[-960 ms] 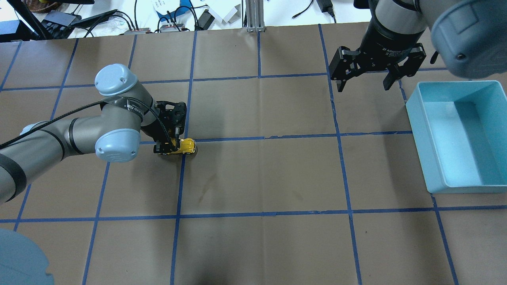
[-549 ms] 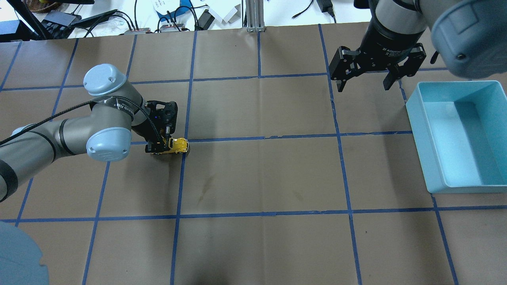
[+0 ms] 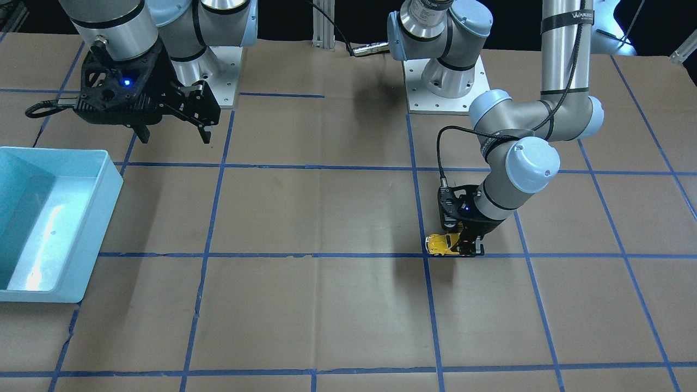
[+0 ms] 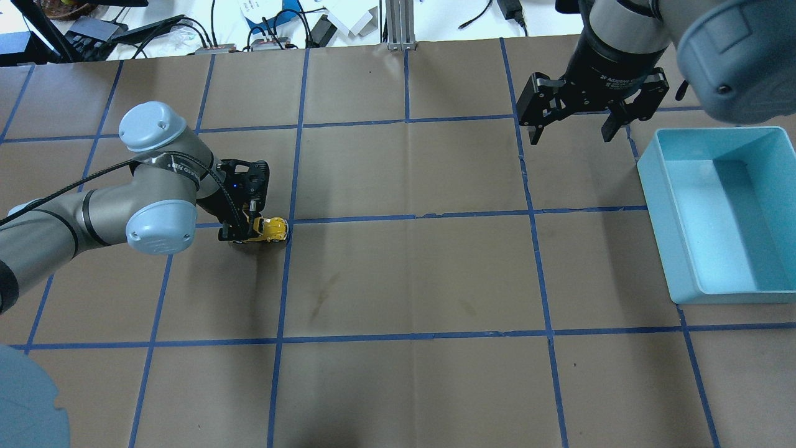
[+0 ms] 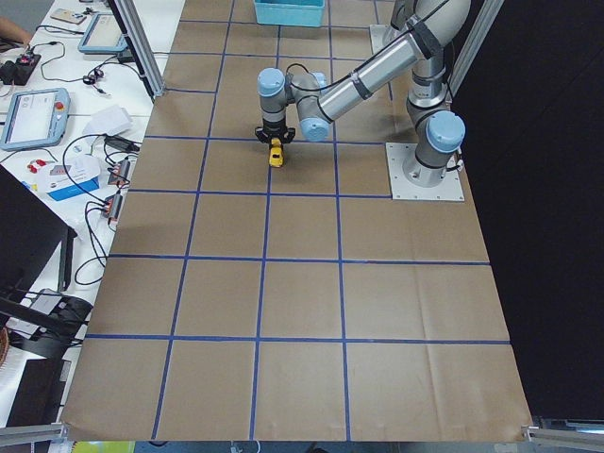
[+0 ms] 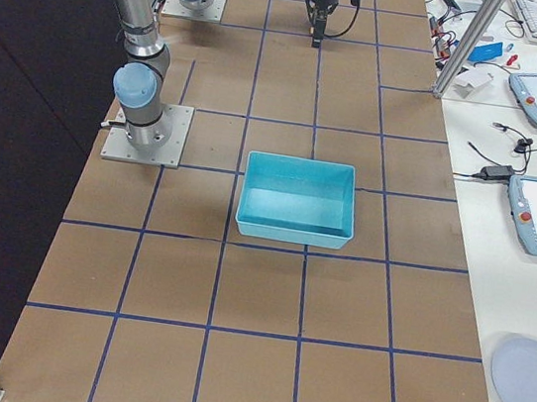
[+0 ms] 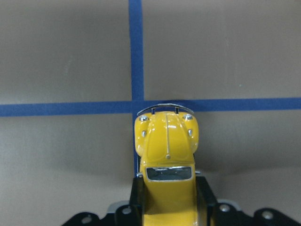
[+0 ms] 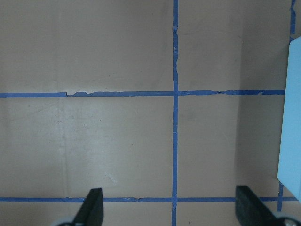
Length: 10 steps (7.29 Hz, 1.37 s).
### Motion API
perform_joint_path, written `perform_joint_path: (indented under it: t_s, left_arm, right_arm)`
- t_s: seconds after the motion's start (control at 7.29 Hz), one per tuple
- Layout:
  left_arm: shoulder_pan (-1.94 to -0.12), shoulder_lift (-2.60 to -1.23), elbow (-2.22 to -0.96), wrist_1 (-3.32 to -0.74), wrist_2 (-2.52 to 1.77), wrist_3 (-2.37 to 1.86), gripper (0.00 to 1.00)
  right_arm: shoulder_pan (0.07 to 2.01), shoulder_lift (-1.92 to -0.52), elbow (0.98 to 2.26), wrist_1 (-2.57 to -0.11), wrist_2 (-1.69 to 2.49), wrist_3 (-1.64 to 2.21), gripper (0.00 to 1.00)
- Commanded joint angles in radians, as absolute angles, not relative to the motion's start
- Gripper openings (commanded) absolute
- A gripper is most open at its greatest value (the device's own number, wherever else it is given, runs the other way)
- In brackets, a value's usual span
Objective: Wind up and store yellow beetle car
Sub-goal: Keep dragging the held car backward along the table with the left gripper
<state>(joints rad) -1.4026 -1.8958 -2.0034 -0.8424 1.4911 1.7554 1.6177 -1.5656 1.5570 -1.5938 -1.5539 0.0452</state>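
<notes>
The yellow beetle car (image 4: 270, 229) rests on the brown table, on a blue tape line left of centre; it also shows in the front view (image 3: 442, 243), the left side view (image 5: 276, 153) and the left wrist view (image 7: 167, 160). My left gripper (image 4: 249, 230) is shut on the car's rear half, its black fingers (image 7: 207, 197) pressing both sides, the nose pointing away. My right gripper (image 4: 570, 132) hangs open and empty high over the far right of the table, beside the light blue bin (image 4: 771, 289). Its fingertips (image 8: 91, 207) stand wide apart.
The light blue bin is an open rectangular box at the table's right edge, seen also in the front view (image 3: 103, 185) and right side view (image 6: 294, 233). Blue tape lines grid the table. Cables and devices lie beyond the far edge (image 4: 267, 31).
My left gripper has dragged the yellow car leftward along the tape line, wheels on the table. The right arm has stayed still.
</notes>
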Motion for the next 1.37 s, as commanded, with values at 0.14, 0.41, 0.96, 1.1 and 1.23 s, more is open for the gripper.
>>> perform_joint_path:
  t_s: [0.14,0.41,0.96,1.1,1.23]
  left_arm:
    - [-1.361,-1.896,-2.005,-0.842,1.488,1.789,0.36]
    - [-1.348,-1.896,-2.003,-0.842,1.488,1.789,0.36]
    - [-1.307,-1.896,-2.003,-0.842,1.486,1.792,0.36]
    - [-1.293,-1.894,-2.005,-0.842,1.483,1.792,0.36]
    - [-1.278,-1.896,-2.005,-0.842,1.479,1.792,0.36]
  right_arm:
    - [1.617,-1.566,1.557,-1.594,-1.552,0.046,1.0]
    - [1.618,-1.566,1.557,-1.594,-1.554,0.046,1.0]
    - [1.618,-1.566,1.557,-1.594,-1.554,0.046,1.0]
    - [1.618,-1.566,1.557,-1.594,-1.554,0.046,1.0]
    - [1.618,-1.566,1.557,-1.594,-1.554,0.046,1.0]
